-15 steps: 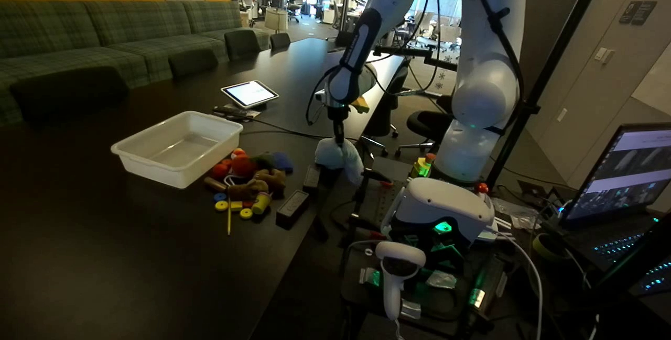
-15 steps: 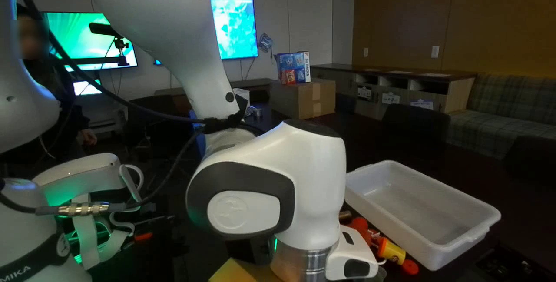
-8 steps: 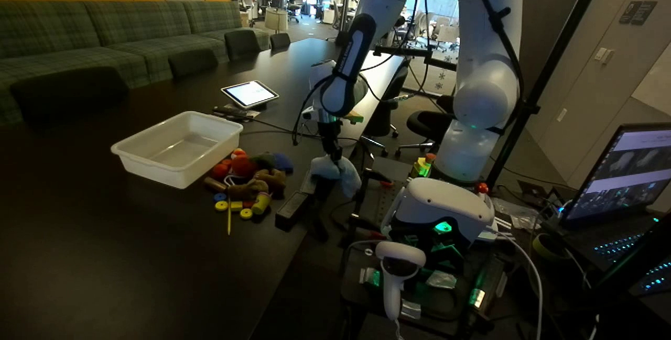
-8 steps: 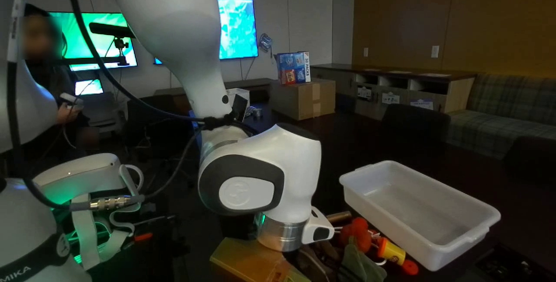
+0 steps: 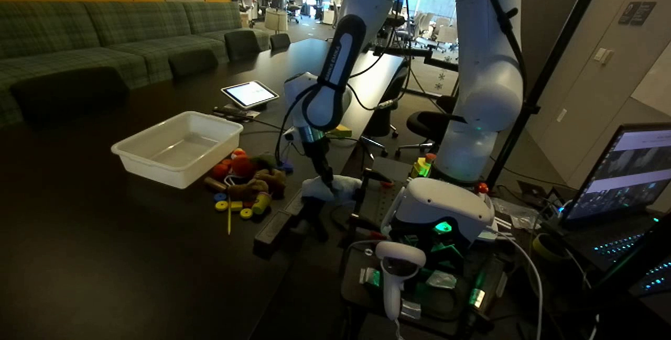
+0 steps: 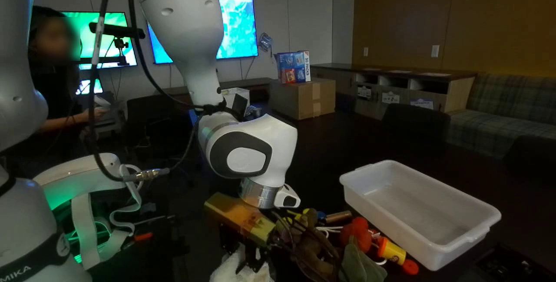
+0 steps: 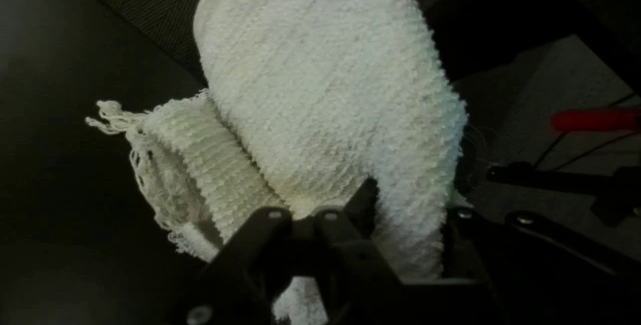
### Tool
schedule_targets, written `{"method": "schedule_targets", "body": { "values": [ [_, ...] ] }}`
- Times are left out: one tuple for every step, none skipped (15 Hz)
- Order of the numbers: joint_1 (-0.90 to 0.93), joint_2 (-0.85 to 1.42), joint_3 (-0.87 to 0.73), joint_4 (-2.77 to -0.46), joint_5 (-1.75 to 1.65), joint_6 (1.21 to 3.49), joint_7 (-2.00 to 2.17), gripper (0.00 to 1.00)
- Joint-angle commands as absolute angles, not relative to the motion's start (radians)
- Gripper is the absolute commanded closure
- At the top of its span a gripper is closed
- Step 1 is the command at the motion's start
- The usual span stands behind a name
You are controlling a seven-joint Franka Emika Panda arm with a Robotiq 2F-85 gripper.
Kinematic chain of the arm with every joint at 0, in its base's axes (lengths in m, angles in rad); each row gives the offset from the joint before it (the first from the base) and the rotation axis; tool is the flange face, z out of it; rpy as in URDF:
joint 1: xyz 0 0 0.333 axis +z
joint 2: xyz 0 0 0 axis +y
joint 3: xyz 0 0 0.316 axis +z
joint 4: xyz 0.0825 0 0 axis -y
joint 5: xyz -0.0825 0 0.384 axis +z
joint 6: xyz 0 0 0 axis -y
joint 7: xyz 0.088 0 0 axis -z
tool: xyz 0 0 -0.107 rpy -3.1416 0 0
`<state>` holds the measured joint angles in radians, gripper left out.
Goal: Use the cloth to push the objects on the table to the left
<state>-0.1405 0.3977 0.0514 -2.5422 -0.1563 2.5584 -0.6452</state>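
My pincer [image 5: 328,178] squeezes the cloth [image 7: 320,79], likely soft and light; its middle seems best to hold, though it's dark there.

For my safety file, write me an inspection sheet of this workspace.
Surface: dark tabletop, slightly glossy.
Job's things: white terry cloth, spanning the table edge in the wrist view; toy pile with yellow discs, beside the white plastic tray.
Clutter: tablet, two dark oblong blocks.
Grippers: single gripper, shut on the cloth.
Cables: black cable, hanging in a loop.
Surroundings: VR headset, plaid couch, person in dark clothing.
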Motion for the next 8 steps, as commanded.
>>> {"method": "schedule_targets", "body": {
  "values": [
    [-0.073,0.440,0.111,-2.486,-0.069,2.524,-0.487,0.93],
    [-0.055,0.451,0.132,-2.472,-0.042,2.538,-0.433,0.93],
    [-0.036,0.479,0.155,-2.455,-0.014,2.572,-0.386,0.93],
    [-0.014,0.490,0.171,-2.437,0.004,2.586,-0.342,0.93],
    [0.014,0.511,0.184,-2.421,0.012,2.617,-0.293,0.93],
    [0.038,0.530,0.199,-2.402,0.023,2.637,-0.255,0.93],
    [0.064,0.547,0.213,-2.383,0.027,2.650,-0.218,0.93],
    [0.090,0.557,0.226,-2.368,0.031,2.665,-0.185,0.93]
  ]
}}
